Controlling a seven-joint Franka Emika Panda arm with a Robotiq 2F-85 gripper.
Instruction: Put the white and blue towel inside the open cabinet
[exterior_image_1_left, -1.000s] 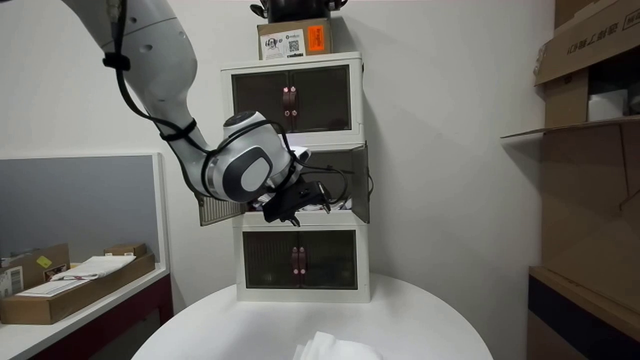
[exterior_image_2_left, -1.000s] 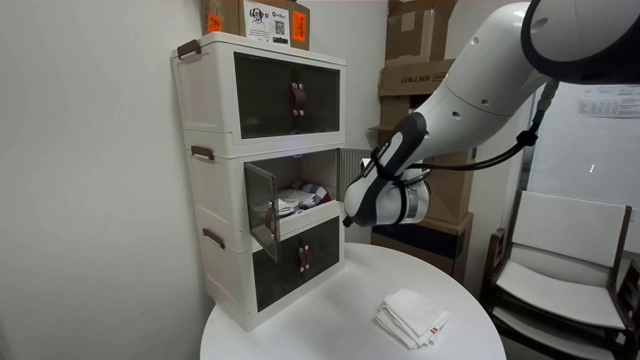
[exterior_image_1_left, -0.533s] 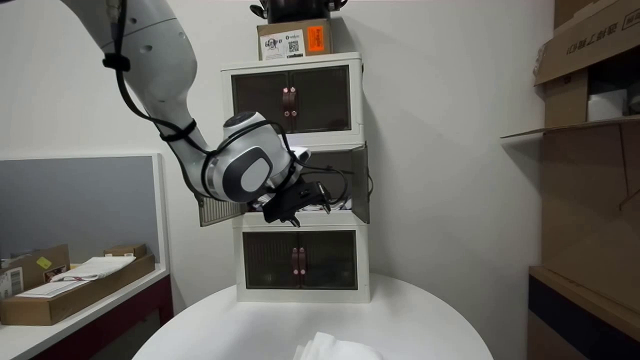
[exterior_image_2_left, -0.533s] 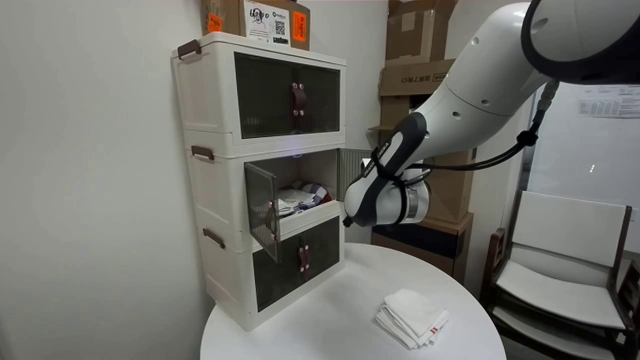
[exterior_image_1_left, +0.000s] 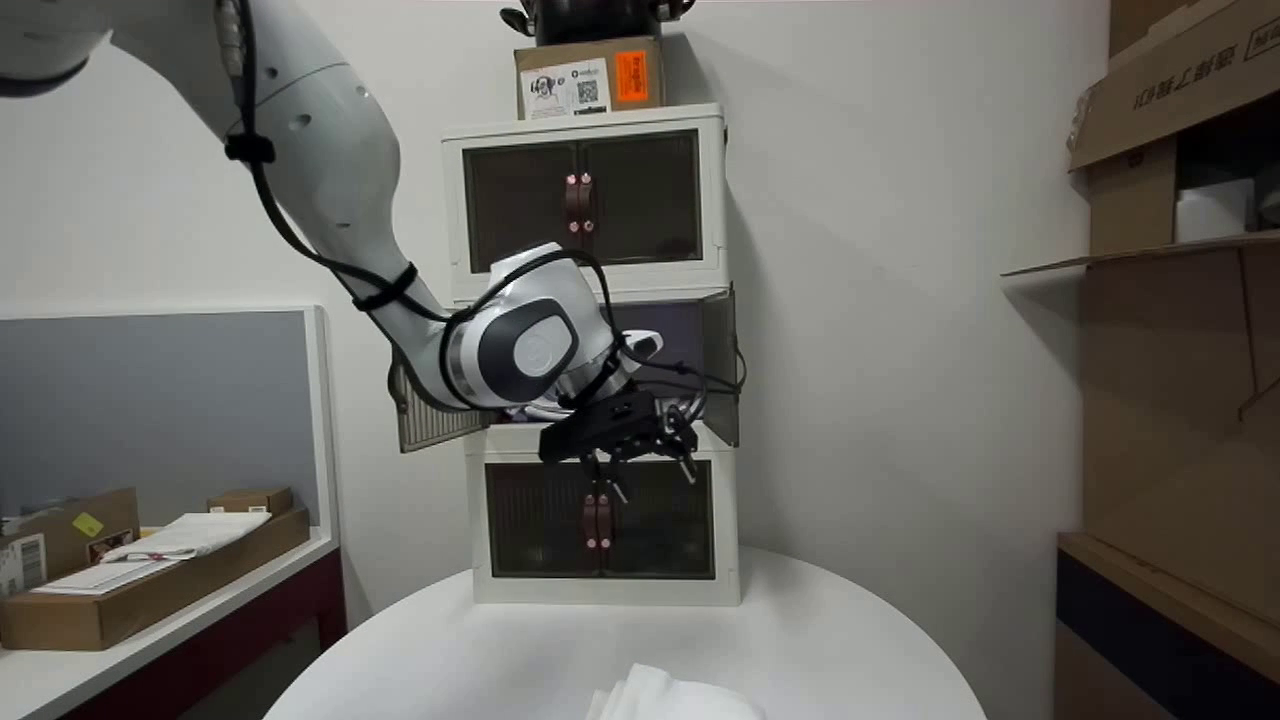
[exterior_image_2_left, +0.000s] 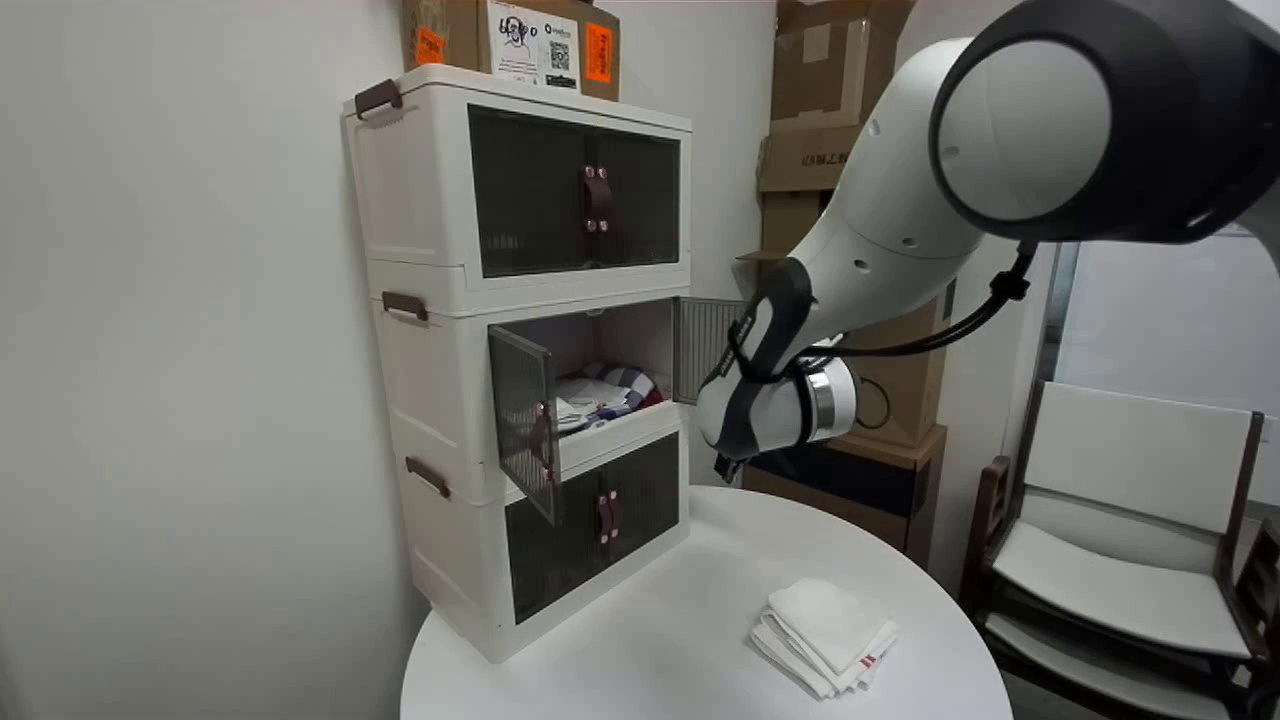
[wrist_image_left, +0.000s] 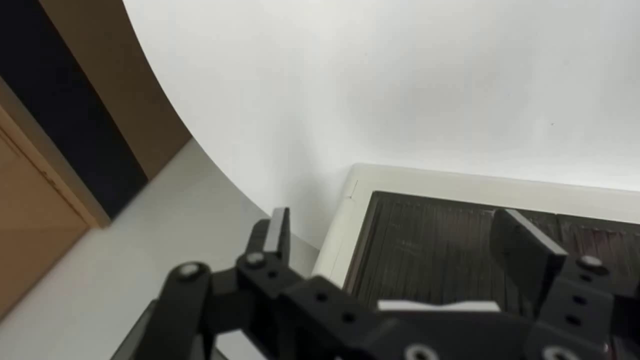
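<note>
A: Where is the blue-and-white checked towel seen?

B: It is heaped inside the open cabinet, the middle tier of the white cabinet tower, next to a white cloth. How the two overlap cannot be told.

A: And the cabinet's doors?

B: Both are swung outward from the tower.

A: How is the gripper held?

B: In an exterior view it is seen tilted downward in front of the tower, above the tabletop. Its fingers are parted wide in the wrist view, and the dark lower door of the tower is framed between them.

A: What else is placed around the tower?

B: A folded white towel with red marks is laid on the tabletop in front of the tower, apart from it. On top of the tower a cardboard box is set, and on that box a black pot, only partly in view.
</note>
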